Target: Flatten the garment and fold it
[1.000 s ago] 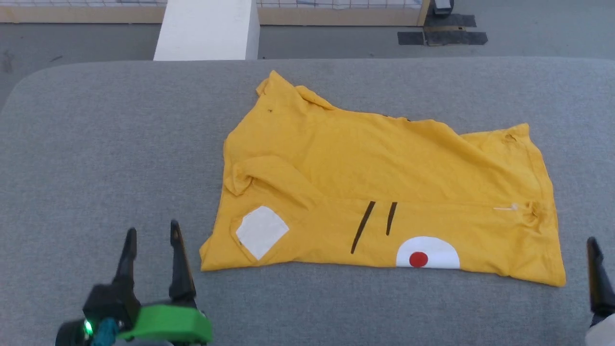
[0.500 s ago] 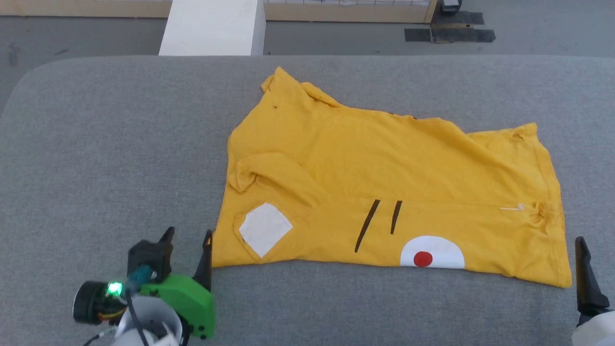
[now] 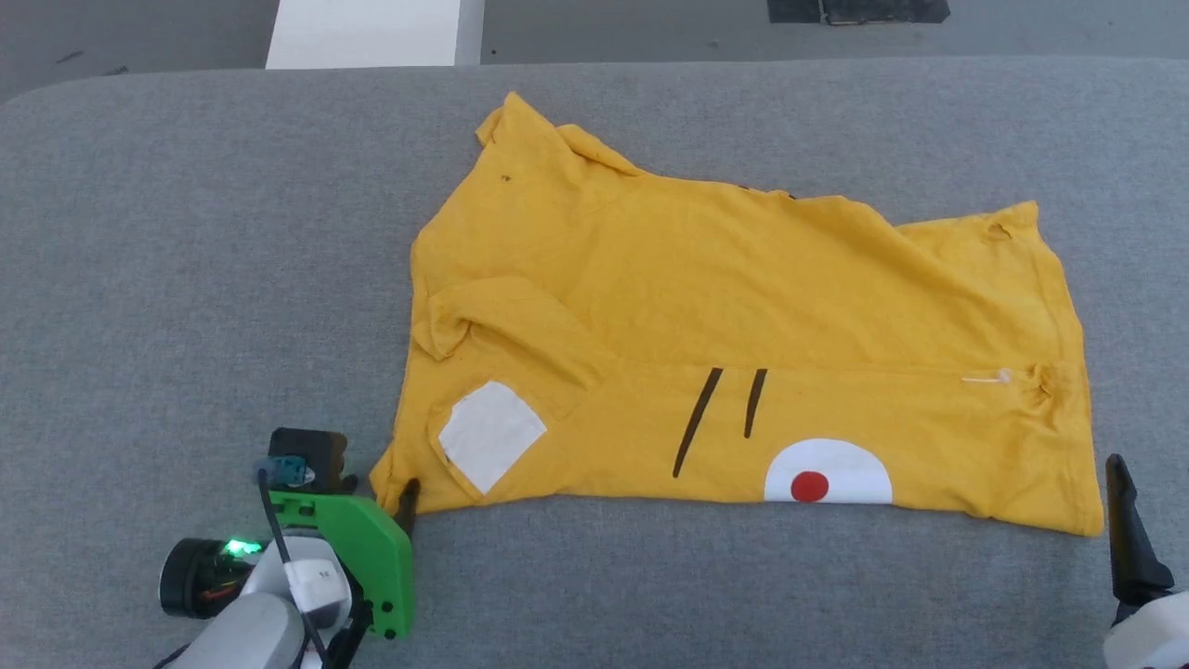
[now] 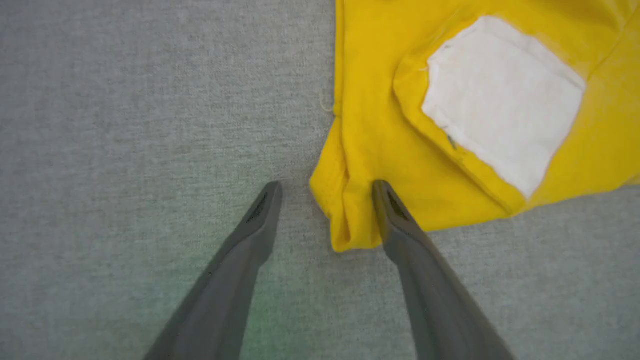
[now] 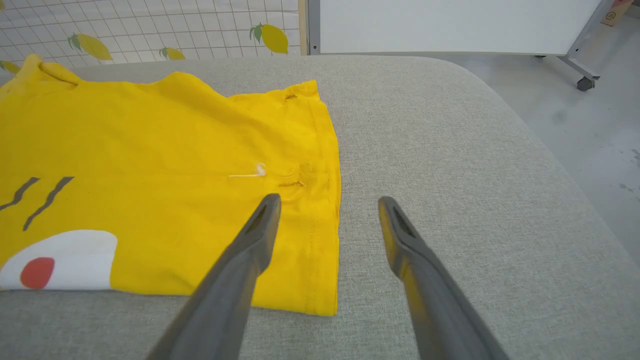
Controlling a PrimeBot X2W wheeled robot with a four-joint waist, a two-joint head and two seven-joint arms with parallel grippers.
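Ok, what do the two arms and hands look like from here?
Left hand: two long, tapered dark grey fingers on a bright green bracket, black round module with a lit green light, thin black cable, pale forearm. Right hand: same dark tapered fingers, pale wrist.

Looking through my cams: the garment (image 3: 743, 297) is bright yellow; it's got a white square patch (image 3: 490, 435); 2 thin dark brown stripes (image 3: 698, 423); a white oval (image 3: 850, 469) with 1 red dot (image 3: 809, 485); the table (image 3: 186, 260) is heathered grey; the bracket (image 3: 362, 548) on my left arm is neon green; the back panel (image 5: 150, 30) is a white grid with yellow lemons.
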